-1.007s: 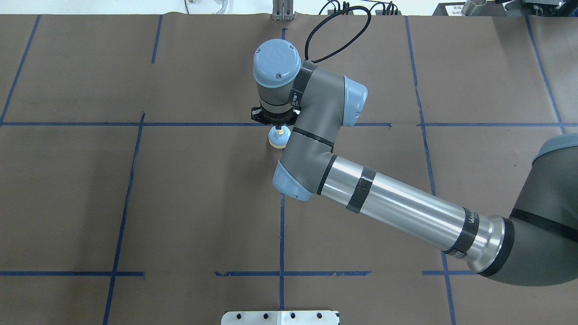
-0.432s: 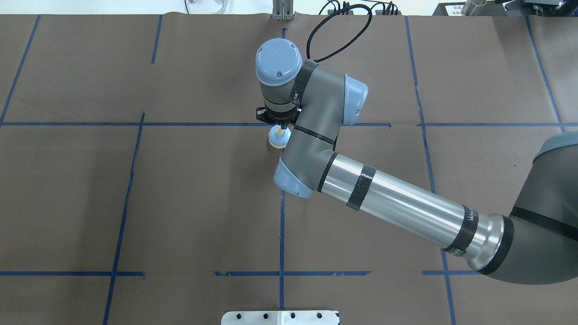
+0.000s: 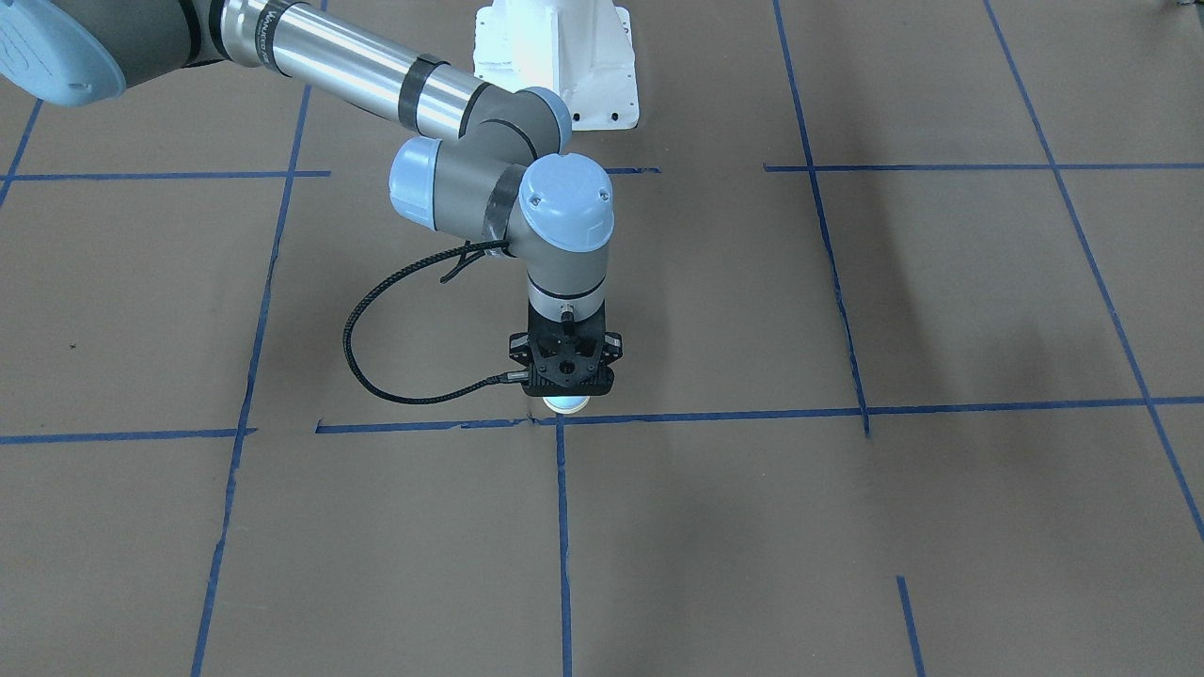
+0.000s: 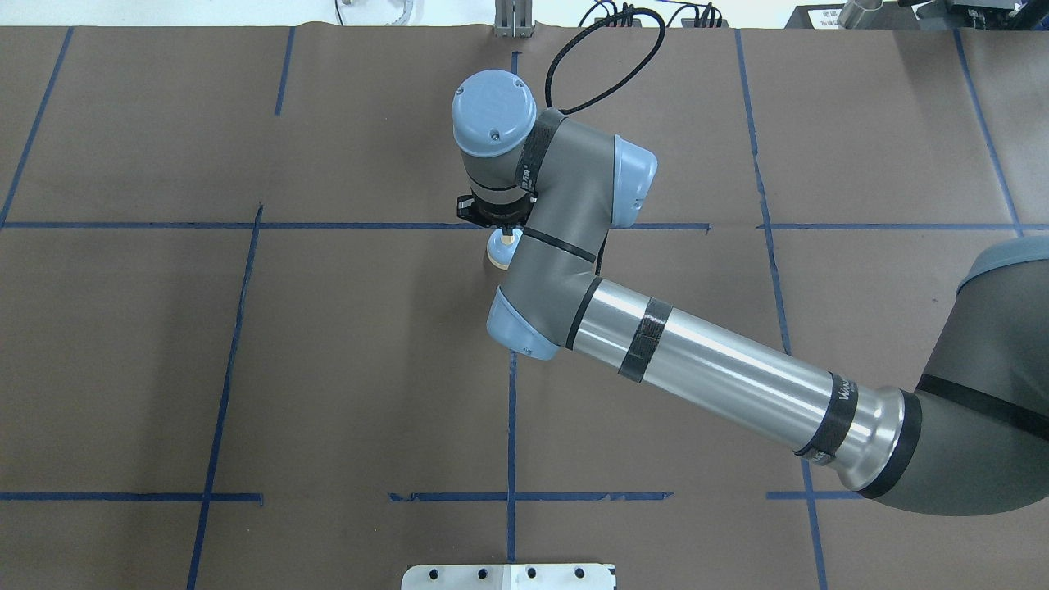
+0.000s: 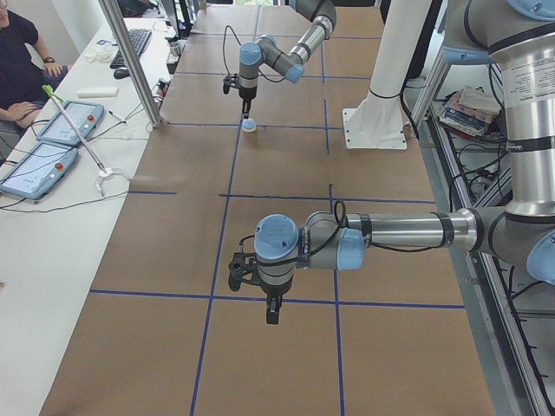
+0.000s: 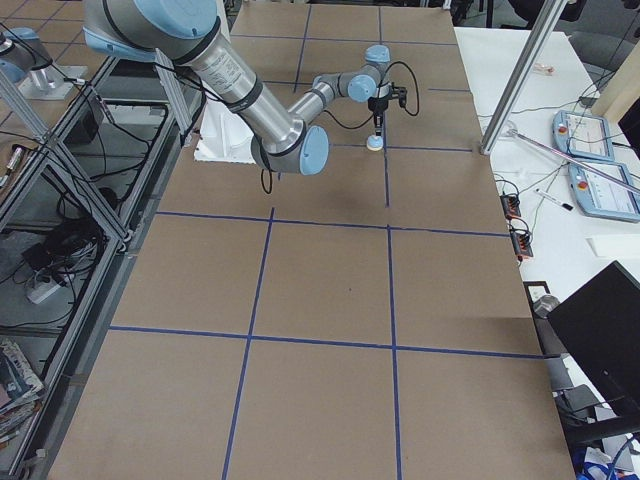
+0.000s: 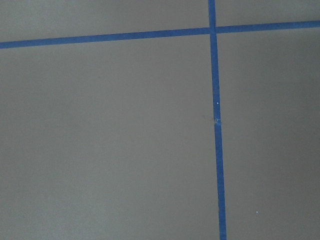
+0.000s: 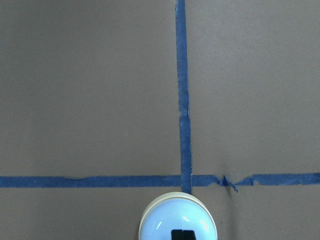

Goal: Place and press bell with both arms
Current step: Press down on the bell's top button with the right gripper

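The light-blue bell (image 4: 498, 251) stands on the brown table by a blue tape crossing. It also shows in the front view (image 3: 566, 405), the side views (image 5: 249, 126) (image 6: 374, 144) and the right wrist view (image 8: 177, 224). My right gripper (image 4: 507, 232) points straight down over it. Its shut black tip (image 8: 183, 234) hovers just above the bell's top and hides the button. My left gripper (image 5: 272, 315) hangs over bare table far from the bell. I cannot tell whether it is open or shut. The left wrist view shows only paper and tape.
The white pedestal base (image 3: 555, 66) stands behind the bell on the robot's side. A metal plate (image 4: 508, 576) lies at the near table edge. A side table with tablets (image 5: 52, 130), a metal post (image 5: 130, 61) and a seated person (image 5: 17, 61) are beyond the far edge.
My right arm's wrist and elbow have shifted slightly left, so the wrist covers more of the bell. The bell has stayed by the tape crossing.
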{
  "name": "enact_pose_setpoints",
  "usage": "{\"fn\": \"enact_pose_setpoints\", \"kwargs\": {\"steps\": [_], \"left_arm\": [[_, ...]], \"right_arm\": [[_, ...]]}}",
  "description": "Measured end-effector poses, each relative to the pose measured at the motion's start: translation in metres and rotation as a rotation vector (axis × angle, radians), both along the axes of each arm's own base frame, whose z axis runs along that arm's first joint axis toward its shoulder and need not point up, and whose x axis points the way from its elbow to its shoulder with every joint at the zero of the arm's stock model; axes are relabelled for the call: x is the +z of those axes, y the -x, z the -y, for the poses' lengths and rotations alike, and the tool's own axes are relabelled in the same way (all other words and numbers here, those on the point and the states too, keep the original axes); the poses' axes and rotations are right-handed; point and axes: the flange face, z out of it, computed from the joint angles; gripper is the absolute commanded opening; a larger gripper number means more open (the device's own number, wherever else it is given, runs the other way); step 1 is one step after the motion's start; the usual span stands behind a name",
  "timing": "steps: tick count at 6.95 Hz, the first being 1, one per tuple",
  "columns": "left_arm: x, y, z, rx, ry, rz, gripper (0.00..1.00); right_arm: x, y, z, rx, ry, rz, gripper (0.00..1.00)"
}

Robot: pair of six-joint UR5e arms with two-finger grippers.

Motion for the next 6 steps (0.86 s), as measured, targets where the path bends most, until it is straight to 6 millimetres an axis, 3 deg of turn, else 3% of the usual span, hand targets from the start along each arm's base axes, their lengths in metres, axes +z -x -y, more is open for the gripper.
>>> {"fn": "enact_pose_setpoints", "kwargs": {"steps": [3, 5, 6], "left_arm": [[0.001, 0.0, 0.0, 0.0, 0.002, 0.0, 1.0], [0.002, 0.0, 0.0, 0.0, 0.003, 0.0, 1.0], [0.003, 0.0, 0.0, 0.0, 0.004, 0.0, 1.0]], "right_arm": [[0.008, 0.009, -0.004, -0.009, 0.007, -0.015, 0.01], [-0.006, 0.007, -0.003, -0.016, 0.002, 0.0, 0.03], [-0.02, -0.001, 0.003, -0.021, 0.007, 0.026, 0.16]]}}
